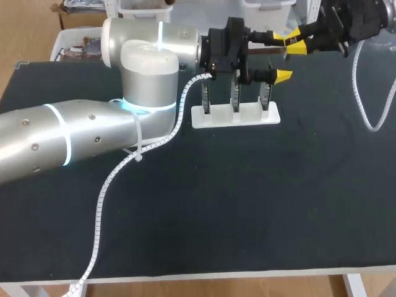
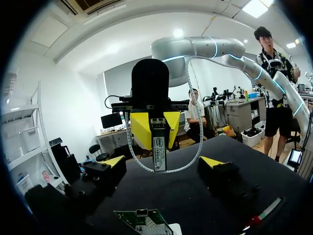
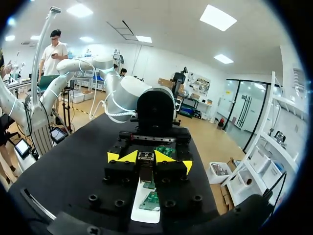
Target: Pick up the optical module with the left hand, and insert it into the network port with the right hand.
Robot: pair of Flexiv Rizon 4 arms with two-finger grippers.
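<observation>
The optical module (image 2: 159, 147), a slim dark metal bar with a label, is clamped between the yellow tips of my right gripper (image 2: 156, 128). In the head view the right gripper (image 1: 296, 43) holds the module (image 1: 272, 52) level above the back of the table. My left gripper (image 1: 281, 57) faces it with its fingers wide open on either side of the module, touching nothing. In the right wrist view the module (image 3: 145, 169) sits between my right gripper's (image 3: 145, 157) tips. The network ports are on three upright circuit boards (image 1: 235, 96) below.
The boards stand in a white stand (image 1: 235, 117) on the black table (image 1: 247, 204), below and to the left of the right gripper. The left arm's white spiral cable (image 1: 117, 173) trails across the table's left half. A white cable (image 1: 365, 111) hangs at the right.
</observation>
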